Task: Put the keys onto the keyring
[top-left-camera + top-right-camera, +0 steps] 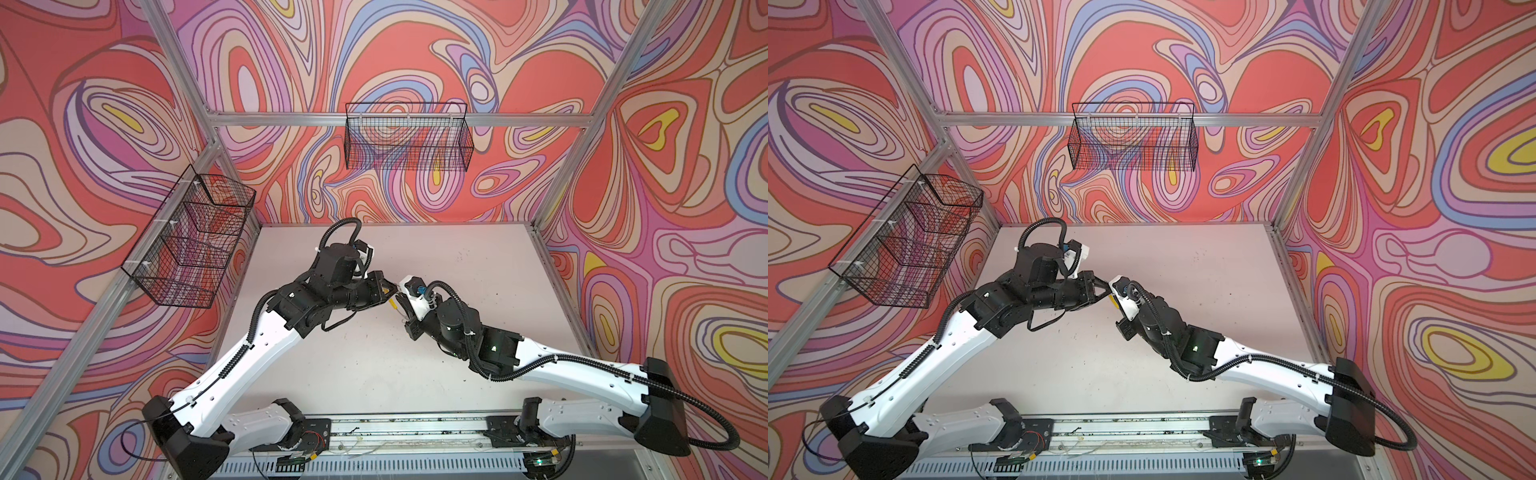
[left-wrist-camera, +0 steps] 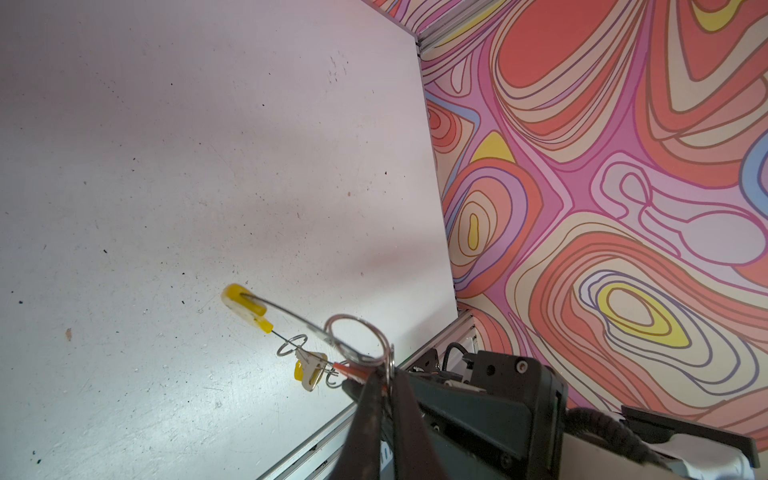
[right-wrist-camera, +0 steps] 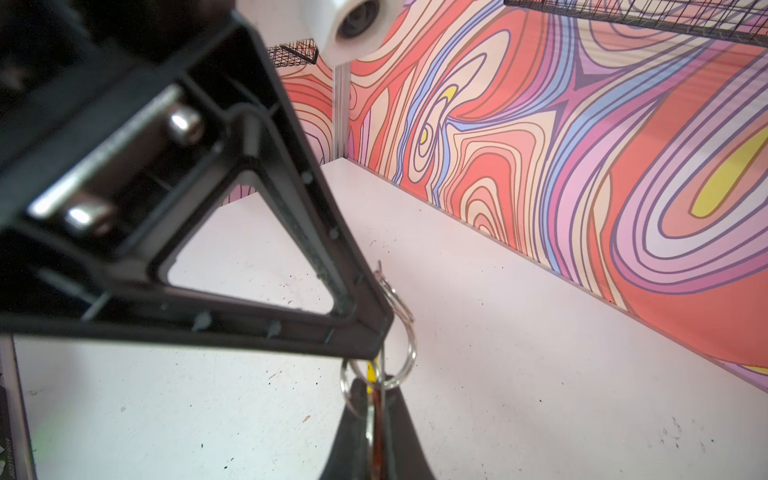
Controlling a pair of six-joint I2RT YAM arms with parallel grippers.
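We judge the job roughly half done. The yellow-tagged key (image 2: pixel 308 371) appears to hang from the wire of the keyring (image 2: pixel 246 306), which is held in the air above the counter (image 2: pixel 166 166) where the two arms meet. The red-tagged key (image 2: pixel 351 371) is what is left. The right gripper (image 3: pixel 376 399) is pressed together on it, and the left gripper (image 2: pixel 384 374), fingers closed to a point, seems to pinch the large split ring (image 2: pixel 351 316) beside it (whether that ring has caught the wire we cannot tell).
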